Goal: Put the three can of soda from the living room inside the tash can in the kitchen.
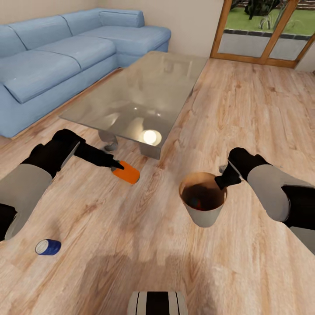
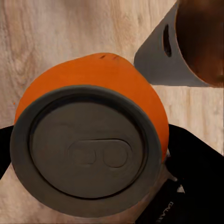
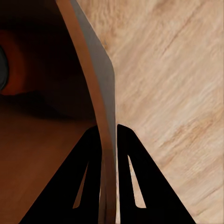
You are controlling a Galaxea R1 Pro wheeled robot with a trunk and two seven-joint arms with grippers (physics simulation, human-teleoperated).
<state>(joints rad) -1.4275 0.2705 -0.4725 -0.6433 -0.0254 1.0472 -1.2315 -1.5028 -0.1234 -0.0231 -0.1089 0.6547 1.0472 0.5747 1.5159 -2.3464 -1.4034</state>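
Wood floor (image 1: 245, 109), left pincer (image 1: 117, 165) clamped on orange can (image 1: 126, 172), right pincer (image 1: 222, 178) pinching bin rim (image 1: 197, 176).

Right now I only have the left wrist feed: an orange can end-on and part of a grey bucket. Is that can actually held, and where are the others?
Observer: In the head view the left hand is closed on the orange can, above the wood floor.
Operator: And the bucket, is it standing on the floor?
Observer: No. The right hand pinches the bucket by its rim, one finger inside and one outside.
Operator: Anything in it?
Observer: The right wrist view shows part of a can inside, with orange next to it.
Operator: The blue one?
Observer: The blue can lies on its side on the floor near the left arm.
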